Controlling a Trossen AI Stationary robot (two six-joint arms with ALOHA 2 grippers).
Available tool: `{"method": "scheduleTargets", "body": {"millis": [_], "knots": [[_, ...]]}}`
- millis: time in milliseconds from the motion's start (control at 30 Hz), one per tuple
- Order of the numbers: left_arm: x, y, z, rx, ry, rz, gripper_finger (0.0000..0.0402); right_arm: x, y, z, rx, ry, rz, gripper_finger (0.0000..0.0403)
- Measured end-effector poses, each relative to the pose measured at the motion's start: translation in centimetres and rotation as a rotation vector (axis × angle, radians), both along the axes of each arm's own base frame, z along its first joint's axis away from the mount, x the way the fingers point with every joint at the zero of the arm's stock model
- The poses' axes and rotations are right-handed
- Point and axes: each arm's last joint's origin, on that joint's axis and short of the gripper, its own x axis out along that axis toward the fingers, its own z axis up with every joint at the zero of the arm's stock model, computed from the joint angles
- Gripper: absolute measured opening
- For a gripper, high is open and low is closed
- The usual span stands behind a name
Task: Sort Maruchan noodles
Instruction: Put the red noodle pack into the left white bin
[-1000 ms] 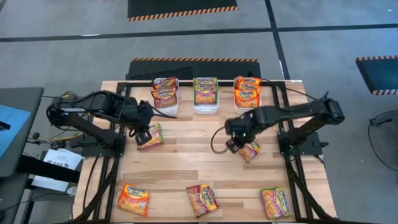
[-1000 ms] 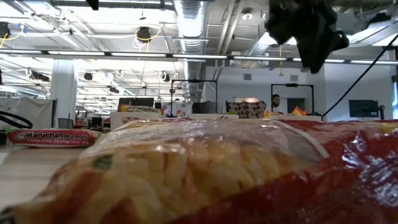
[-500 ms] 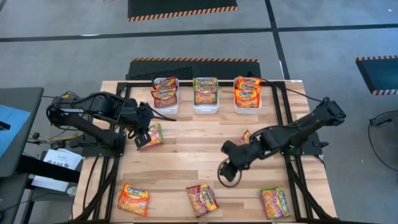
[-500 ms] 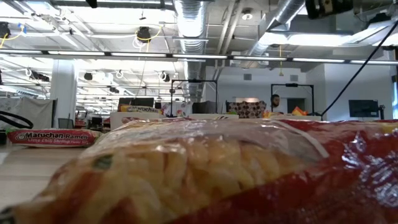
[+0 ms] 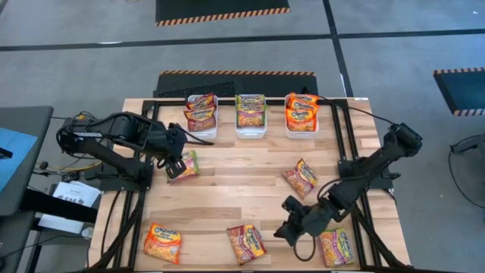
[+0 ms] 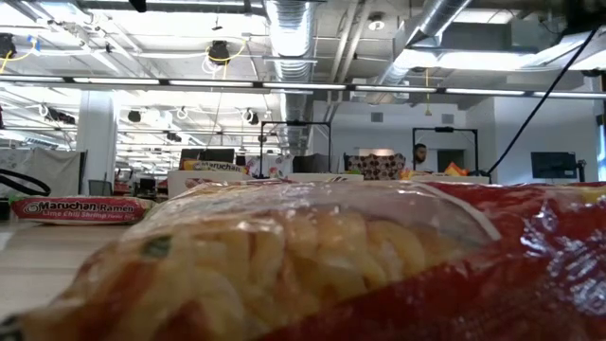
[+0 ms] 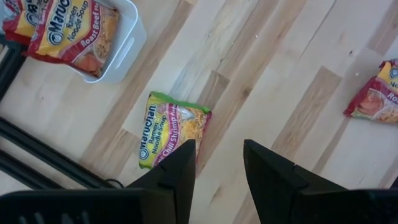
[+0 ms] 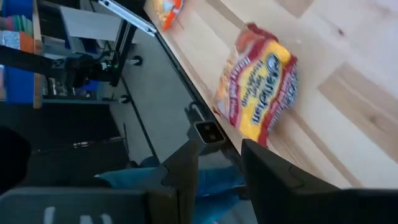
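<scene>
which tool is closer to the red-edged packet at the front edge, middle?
Right. The right tool hangs just beside the red-edged packet; the left tool is far back over the green-edged packet.

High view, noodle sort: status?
Left end effector open over green-edged packet. Right end effector open, near red-edged packet at front edge. Five packets loose; nothing blocking.

Green-edged yellow packet (image 7: 171, 134) near white bin (image 7: 121, 43); red-edged yellow packet (image 8: 258, 81) on pale wood table (image 5: 227, 197); arms black.
</scene>
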Motion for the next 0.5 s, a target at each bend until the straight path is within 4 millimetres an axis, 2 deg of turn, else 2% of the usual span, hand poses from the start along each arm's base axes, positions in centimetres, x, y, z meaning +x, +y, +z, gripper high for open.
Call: {"method": "scheduleTargets", "body": {"millis": [200, 500], "knots": [[0.0, 0.0, 0.0, -0.008, -0.006, 0.023, 0.0122, -1.4, 1.0, -1.8, -0.008, -0.043, -0.033, 0.0148], [0.0, 0.0, 0.0, -0.028, -0.016, 0.068, 0.0122, -2.7, 0.4, -4.7, -0.005, 0.004, -0.137, 0.0148]]}}
